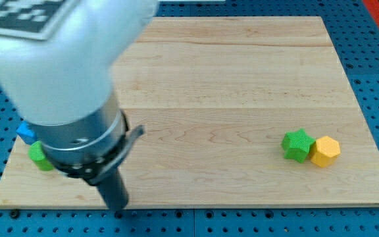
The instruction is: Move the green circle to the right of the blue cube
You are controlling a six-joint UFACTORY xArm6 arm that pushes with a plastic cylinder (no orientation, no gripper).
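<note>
The blue cube [25, 133] shows only as a small corner at the view's left edge of the board, mostly hidden behind my arm. The green circle [40, 155] sits just below and right of it, also partly hidden by the arm. My tip [116, 205] is at the bottom edge of the board, to the right of both blocks and lower than them, not touching either.
A green star block [297, 145] and a yellow hexagon block [325, 151] sit touching each other at the view's lower right. The wooden board [242, 79] lies on a blue perforated table. My large white arm [51, 59] covers the upper left.
</note>
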